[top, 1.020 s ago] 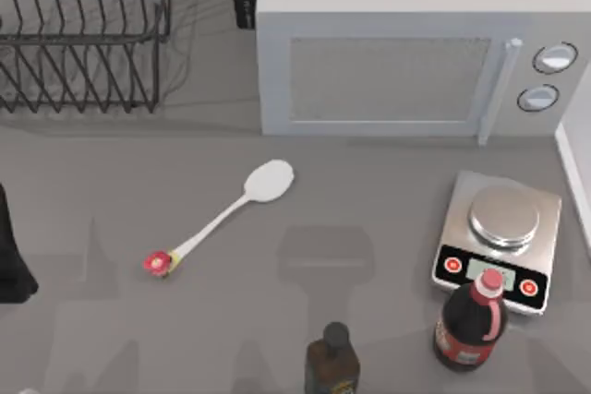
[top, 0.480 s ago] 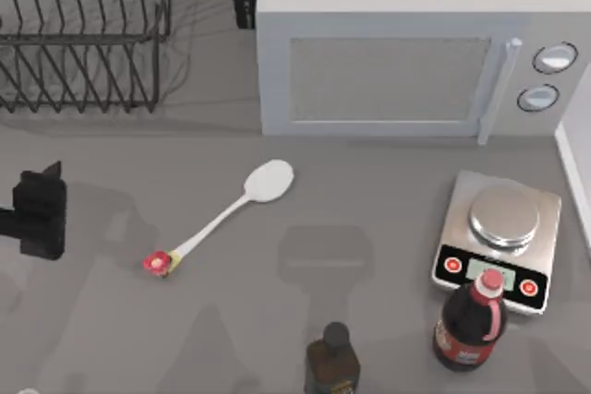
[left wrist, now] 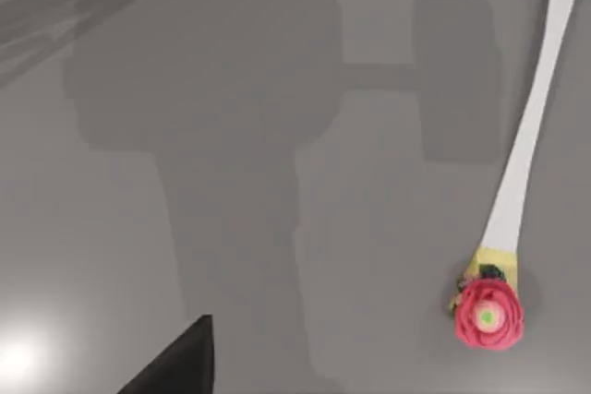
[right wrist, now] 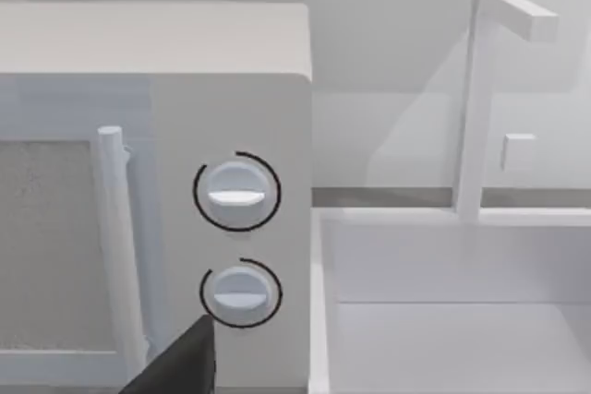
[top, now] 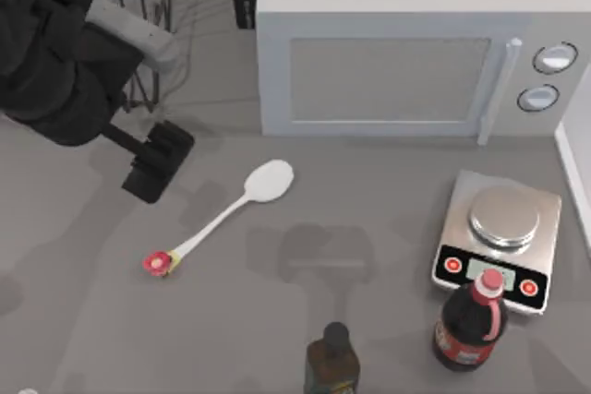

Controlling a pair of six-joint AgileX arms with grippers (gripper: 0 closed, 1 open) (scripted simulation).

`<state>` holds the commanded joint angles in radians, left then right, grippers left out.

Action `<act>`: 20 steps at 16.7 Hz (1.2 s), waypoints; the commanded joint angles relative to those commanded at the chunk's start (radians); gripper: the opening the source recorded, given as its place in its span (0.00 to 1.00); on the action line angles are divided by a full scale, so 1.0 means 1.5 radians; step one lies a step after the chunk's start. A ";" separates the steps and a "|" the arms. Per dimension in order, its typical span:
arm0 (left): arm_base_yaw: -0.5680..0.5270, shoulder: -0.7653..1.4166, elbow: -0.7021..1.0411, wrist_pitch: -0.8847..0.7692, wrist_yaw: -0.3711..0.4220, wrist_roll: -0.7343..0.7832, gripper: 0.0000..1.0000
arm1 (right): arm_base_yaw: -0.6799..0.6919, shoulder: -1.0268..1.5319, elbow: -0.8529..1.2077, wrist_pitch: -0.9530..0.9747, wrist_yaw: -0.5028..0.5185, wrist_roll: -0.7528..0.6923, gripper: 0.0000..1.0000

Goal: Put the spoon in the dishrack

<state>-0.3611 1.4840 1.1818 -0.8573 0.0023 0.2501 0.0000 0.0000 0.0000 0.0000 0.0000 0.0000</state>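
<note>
1. L gripper (top: 159, 161) hangs over the table (top: 388, 228) toward its left side, black arm reaching in from the top-left corner. Can't tell if its fingers are spread or closed.
2. Spoon (top: 226, 215) lies flat on the table just right of and below the L gripper, not touching it. White bowl end sits to the gripper's right, up toward the microwave (top: 406, 62); flower end lies below the gripper, nearer the front edge.
3. L wrist view: spoon's flower tip (left wrist: 488, 313) w/ yellow base, thin handle running up and away; a dark finger tip (left wrist: 180, 362) shows at the frame edge, well apart from the flower.
4. Dishrack (top: 152, 6) is behind the L gripper at the table's back left, mostly hidden by the arm; a few upright bars visible.
5. Far right of the gripper: kitchen scale (top: 503, 237), red-capped bottle (top: 471, 320) in front of it, dark bottle (top: 331, 362) nearer centre front.
6. R wrist view faces the microwave dials (right wrist: 236, 193); a dark finger tip (right wrist: 185, 362) of the R gripper shows low in it, state can't tell.
</note>
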 joint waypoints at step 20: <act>-0.080 0.392 0.197 -0.081 0.001 0.058 1.00 | 0.000 0.000 0.000 0.000 0.000 0.000 1.00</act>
<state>-0.4809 2.0713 1.4767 -0.9787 0.0034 0.3372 0.0000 0.0000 0.0000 0.0000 0.0000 0.0000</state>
